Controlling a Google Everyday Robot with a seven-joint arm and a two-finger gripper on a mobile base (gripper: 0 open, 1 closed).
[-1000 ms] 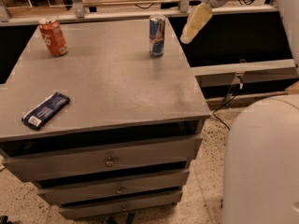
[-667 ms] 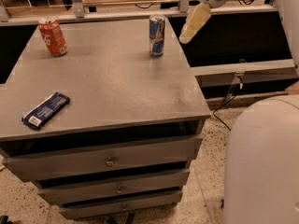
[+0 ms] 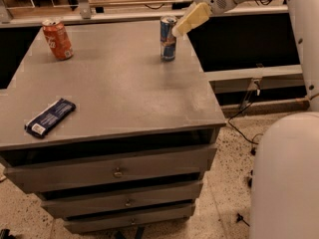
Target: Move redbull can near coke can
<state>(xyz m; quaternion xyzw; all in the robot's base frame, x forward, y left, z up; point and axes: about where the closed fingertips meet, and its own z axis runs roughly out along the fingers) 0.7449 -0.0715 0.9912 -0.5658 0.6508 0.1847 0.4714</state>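
Observation:
The redbull can (image 3: pixel 168 39), slim and blue-and-silver, stands upright near the far right edge of the grey cabinet top (image 3: pixel 124 88). The coke can (image 3: pixel 57 39), red-orange with a silver top, stands upright at the far left of the same top, well apart from the redbull can. My gripper (image 3: pixel 188 21), pale yellow on a white arm, hangs just right of the redbull can's top, close to it and at its upper rim height. It holds nothing that I can see.
A flat dark-blue wrapped bar (image 3: pixel 50 117) lies at the front left of the top. Drawers (image 3: pixel 117 172) fill the cabinet front. My white base (image 3: pixel 286 178) stands at the lower right. A cable (image 3: pixel 239 118) runs over the floor.
My gripper has moved left, from well right of the redbull can to right beside its top. Both cans and the bar have stayed put.

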